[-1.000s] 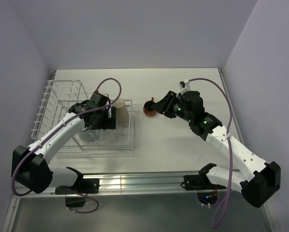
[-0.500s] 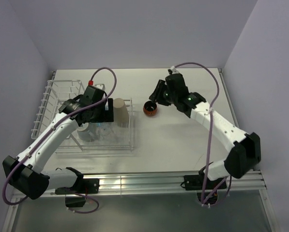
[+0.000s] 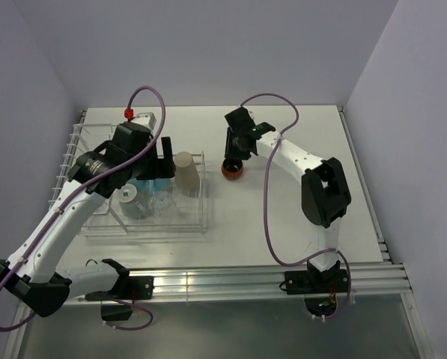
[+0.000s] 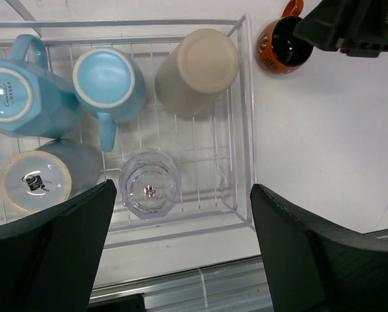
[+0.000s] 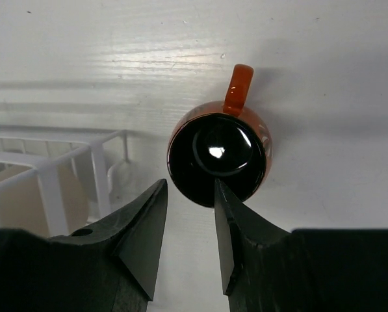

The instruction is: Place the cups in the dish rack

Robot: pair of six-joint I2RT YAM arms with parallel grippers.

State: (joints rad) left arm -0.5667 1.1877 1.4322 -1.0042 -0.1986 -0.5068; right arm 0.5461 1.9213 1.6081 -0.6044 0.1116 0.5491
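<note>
Hanging over the red-orange mug (image 5: pixel 218 159), right fingers (image 5: pixel 138 240) slightly parted; left fingers (image 4: pixel 57 253) wide apart, tips in view

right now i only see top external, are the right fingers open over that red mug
observer: Yes. In the right wrist view the right gripper is open, one of its fingers over the mouth of the red mug, the other outside its rim. Contact I cannot tell.
operator: which way is it sitting
observer: Upright, dark inside showing, handle pointing away from the fingers.
operator: left arm holding anything
observer: No. The left gripper is open and empty above the dish rack, where the cream mug sits mouth down.
</note>
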